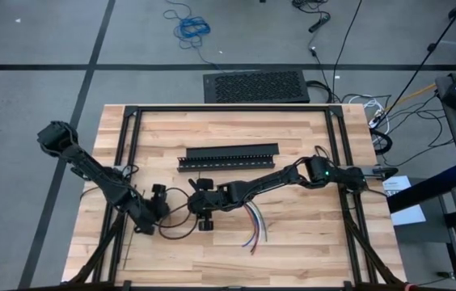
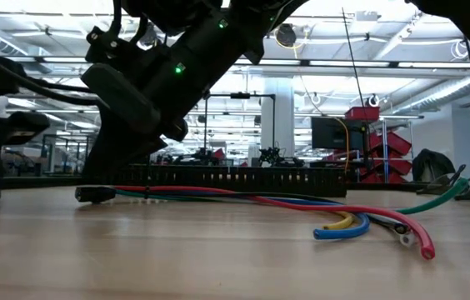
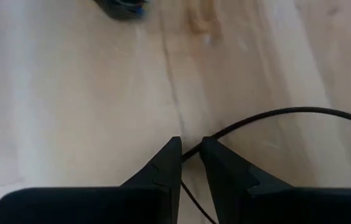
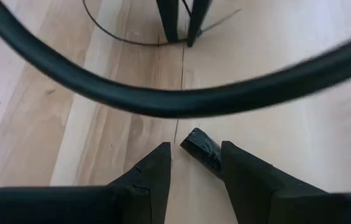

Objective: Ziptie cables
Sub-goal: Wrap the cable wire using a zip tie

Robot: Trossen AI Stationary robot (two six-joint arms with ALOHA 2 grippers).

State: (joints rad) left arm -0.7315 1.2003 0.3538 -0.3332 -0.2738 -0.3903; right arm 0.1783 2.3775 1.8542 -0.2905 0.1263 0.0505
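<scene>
The task looks barely begun. The cables [image 1: 254, 225] lie loose on the wooden table [image 1: 309, 250], their coloured ends fanned out toward the near edge, and no strap is visible around them; in the low view the red, blue, green and yellow wires [image 2: 360, 218] spread apart on the wood, unbound. Judging from this, threading the tie round the bundle and cinching it remain to be done.

The left gripper [image 1: 149, 220] is low over the table, left of the cables. In its wrist view the two fingers [image 3: 163, 171] stand nearly together, with only a narrow slot between them, and a thin black ziptie [image 3: 275, 116] runs into that slot; it appears pinched at the tips, the rest curving away across the wood.

The right gripper [image 1: 202, 202] reaches across from the right side to just beside the left one, near the upper end of the cables. Its fingers [image 4: 154, 171] are partly open, with a short dark stub [image 4: 201, 149] lying between them; whether they touch it cannot be told. The slotted cable channel [image 1: 228, 157] lies farther back, untouched.
</scene>
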